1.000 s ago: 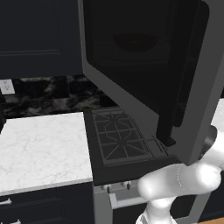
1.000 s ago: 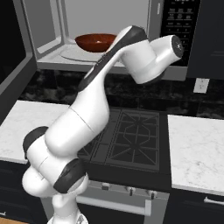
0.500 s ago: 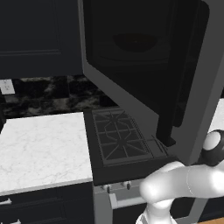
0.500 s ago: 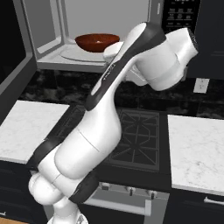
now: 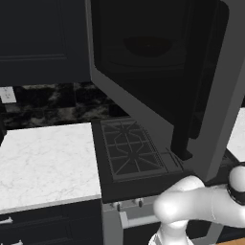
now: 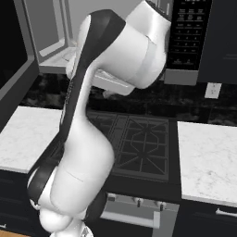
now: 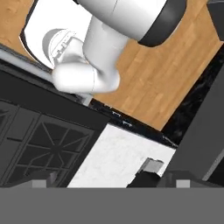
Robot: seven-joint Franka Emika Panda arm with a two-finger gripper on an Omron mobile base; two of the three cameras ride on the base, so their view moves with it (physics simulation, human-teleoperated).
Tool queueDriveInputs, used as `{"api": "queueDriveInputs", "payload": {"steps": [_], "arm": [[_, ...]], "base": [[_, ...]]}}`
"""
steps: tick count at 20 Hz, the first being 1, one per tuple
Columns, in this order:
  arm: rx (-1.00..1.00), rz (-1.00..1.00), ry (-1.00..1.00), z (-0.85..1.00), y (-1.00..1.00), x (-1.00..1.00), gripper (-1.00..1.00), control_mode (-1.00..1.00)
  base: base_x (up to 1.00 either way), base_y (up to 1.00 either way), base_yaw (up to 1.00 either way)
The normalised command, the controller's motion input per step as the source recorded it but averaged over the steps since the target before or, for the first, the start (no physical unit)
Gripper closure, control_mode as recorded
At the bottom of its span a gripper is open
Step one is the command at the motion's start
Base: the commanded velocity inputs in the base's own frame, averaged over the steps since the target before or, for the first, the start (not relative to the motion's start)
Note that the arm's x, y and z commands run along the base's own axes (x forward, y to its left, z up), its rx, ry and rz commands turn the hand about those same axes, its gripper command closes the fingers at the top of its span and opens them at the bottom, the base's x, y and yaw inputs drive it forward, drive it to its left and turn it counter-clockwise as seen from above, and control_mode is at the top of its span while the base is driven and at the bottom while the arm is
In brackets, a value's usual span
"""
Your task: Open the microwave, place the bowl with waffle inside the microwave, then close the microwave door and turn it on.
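The bowl sits inside the microwave. In the left base view I see it only as a dim, dark, round shape through the glass of the open door. I cannot tell whether the waffle is in it.

A second ago the right base view showed the bowl plainly on the microwave floor, with my arm reaching in beside it. Now the arm has pulled back and swung up, and its big white and dark elbow covers the spot where the bowl was. The bowl itself has not moved. I judge that placing is done and that closing comes next.

The microwave door stands swung wide over the stove, with its black bar handle on the free edge. The control panel is to the right of the cavity.

The gripper has its jaws wide apart with nothing between them. In the hand view it looks down at the stove, a strip of counter and the wooden floor.

Counted: one microwave, one door with one handle, one bowl, one control panel, one stove. There are two white marble counters, one to the left of the stove and one to the right. There are two wall outlets, one above each counter.
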Motion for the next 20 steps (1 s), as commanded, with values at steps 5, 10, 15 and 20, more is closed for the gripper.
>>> {"api": "queueDriveInputs", "payload": {"steps": [5, 10, 15, 20], "arm": [[-0.12, 0.00, -0.12, -0.21, 0.70, -1.00, -1.00, -1.00], [-0.06, -0.01, -0.13, 0.00, 0.78, -1.00, -1.00, -1.00], [0.00, -0.10, -0.04, 0.20, 0.87, -1.00, -1.00, -1.00], [0.00, -0.10, 0.00, 0.22, 0.78, -0.92, -1.00, -1.00]], "base": [[0.00, 0.00, 0.00], [0.00, 0.00, 0.00], [0.00, 0.00, 0.00], [0.00, 0.00, 0.00]]}}
